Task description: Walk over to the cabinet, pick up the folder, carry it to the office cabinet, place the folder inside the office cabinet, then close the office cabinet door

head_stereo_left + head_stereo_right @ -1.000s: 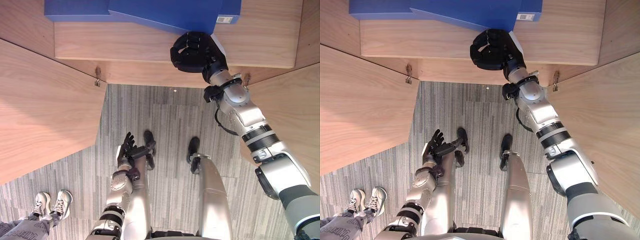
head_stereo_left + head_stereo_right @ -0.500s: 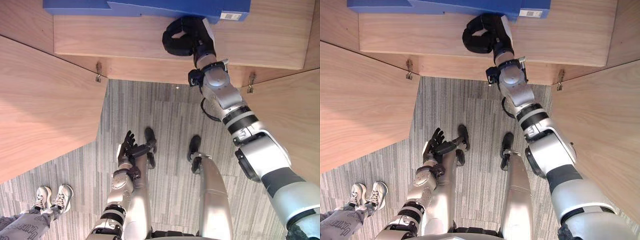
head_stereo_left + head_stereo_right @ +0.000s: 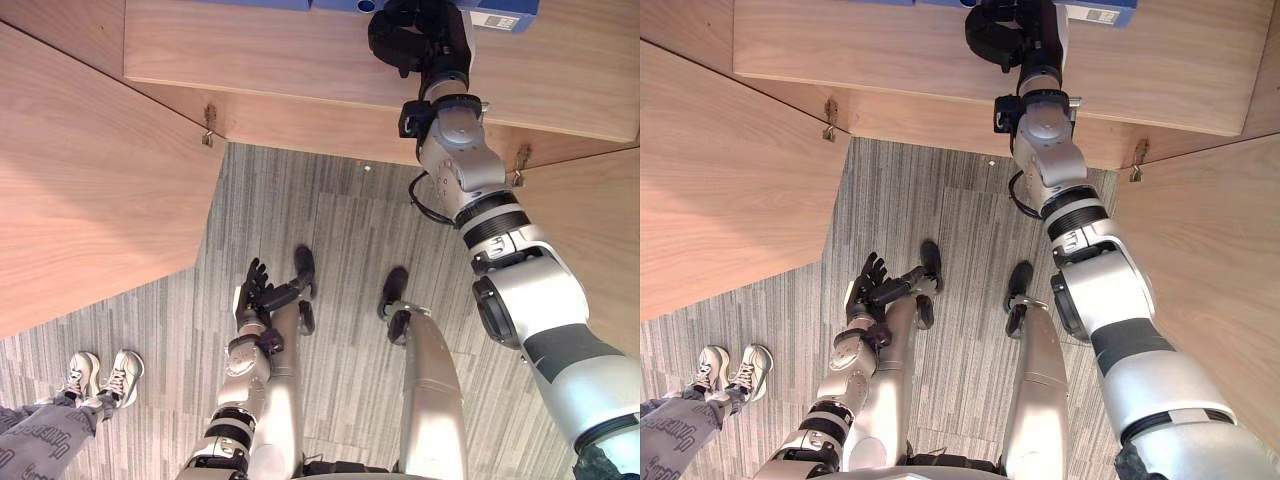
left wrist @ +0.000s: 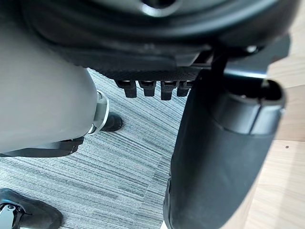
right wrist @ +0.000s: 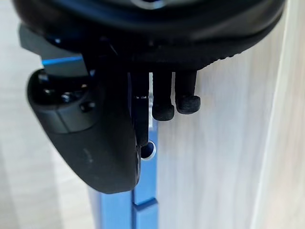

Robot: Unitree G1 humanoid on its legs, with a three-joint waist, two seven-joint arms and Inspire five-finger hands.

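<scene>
— How far along are you?
— Down by my side, my left hand (image 3: 258,290) hangs loose and empty. My right hand (image 3: 415,35) is against the flat blue folder (image 5: 145,214), which lies on the pale wooden cabinet shelf (image 3: 280,60). Gripping or just pushing, I cannot tell. The wooden doors (image 3: 90,200) stand open, so closing remains.

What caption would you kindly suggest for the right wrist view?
Right hand against the blue folder's spine beside a pale wood panel.
</scene>
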